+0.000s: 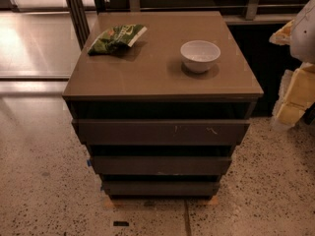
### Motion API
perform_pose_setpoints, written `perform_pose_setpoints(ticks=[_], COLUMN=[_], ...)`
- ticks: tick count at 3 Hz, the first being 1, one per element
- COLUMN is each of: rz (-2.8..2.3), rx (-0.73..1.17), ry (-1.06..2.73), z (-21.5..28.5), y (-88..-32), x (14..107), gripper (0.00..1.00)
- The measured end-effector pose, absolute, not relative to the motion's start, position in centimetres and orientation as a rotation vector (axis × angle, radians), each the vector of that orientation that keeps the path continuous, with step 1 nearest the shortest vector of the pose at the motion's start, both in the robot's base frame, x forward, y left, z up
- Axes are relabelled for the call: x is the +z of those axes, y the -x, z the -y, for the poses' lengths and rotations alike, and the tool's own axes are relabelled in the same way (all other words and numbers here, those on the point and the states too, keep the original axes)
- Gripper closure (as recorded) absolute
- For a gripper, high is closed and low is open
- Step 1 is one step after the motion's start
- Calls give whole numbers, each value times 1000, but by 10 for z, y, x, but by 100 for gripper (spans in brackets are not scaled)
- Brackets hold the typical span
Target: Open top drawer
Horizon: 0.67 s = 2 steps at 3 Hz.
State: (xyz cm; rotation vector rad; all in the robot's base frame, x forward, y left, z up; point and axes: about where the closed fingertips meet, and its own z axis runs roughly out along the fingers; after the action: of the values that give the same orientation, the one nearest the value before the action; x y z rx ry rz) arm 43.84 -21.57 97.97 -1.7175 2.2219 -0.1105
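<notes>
You have the pincer at the far right edge of the camera view, pale yellow and white, hanging beside the right flank of the bench and well apart from the drawer fronts; whether it is wide or narrow you cannot tell from here. Between it and the top drawer only a dark shadowed area and bare speckled floor show. The top drawer is the widest of three stacked fronts, directly under the bench top, with a dark shadowed band between its upper edge and the overhanging slab. Under it come the middle drawer and the bottom drawer, each narrower in this view and each with its own dark gap above. On the bench top, a crumpled green snack bag lies at the rear left, and a round white bowl stands upright at the right, well apart from the bag. Whether anything lies in the bowl cannot be made out. The bench top is a smooth, slightly glossy brown slab with square corners. The drawer fronts are flat, matt, dark grey-brown and handleless, and the top one carries small white scratch marks right of centre.
</notes>
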Motion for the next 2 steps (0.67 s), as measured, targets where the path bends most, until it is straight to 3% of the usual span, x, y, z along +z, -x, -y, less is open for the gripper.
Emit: perform_pose_setpoints(ticks=[2], rz=[-2211], rx=[-132], ry=[1679], z=[215], y=[-437], x=[982], gripper=[0])
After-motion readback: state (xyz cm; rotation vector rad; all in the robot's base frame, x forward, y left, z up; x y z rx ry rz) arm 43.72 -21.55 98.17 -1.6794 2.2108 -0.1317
